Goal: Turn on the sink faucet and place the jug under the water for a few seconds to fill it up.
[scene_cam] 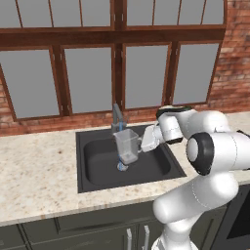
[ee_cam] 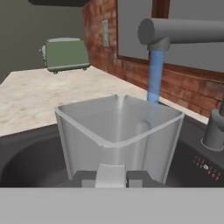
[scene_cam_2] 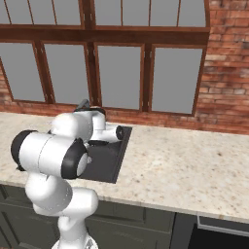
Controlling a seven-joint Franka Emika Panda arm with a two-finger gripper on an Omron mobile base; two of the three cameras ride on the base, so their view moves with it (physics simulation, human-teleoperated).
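The clear jug (scene_cam: 128, 145) hangs upright over the black sink (scene_cam: 97, 161), just under the grey sink faucet (scene_cam: 117, 116). My gripper (scene_cam: 144, 141) reaches in from the right and is shut on the jug's side handle. In the hand view the jug (ee_cam: 118, 131) stands open-topped right in front, its handle between my gripper's (ee_cam: 110, 177) finger tips. The faucet spout (ee_cam: 183, 31) crosses overhead, and the blue water (ee_cam: 155, 74) drops straight down to the jug's far rim. The water (scene_cam: 120, 130) also shows as a thin line running down to the drain (scene_cam: 122, 167).
Speckled stone counter (scene_cam: 34, 171) surrounds the sink, backed by a brick wall and wood-framed windows (scene_cam: 93, 78). A green toaster (ee_cam: 65, 54) stands on the counter beyond the sink. The faucet's post (ee_cam: 214, 131) rises close to the jug's right side. My arm hides most of the sink (scene_cam_2: 116, 155) in the right base view.
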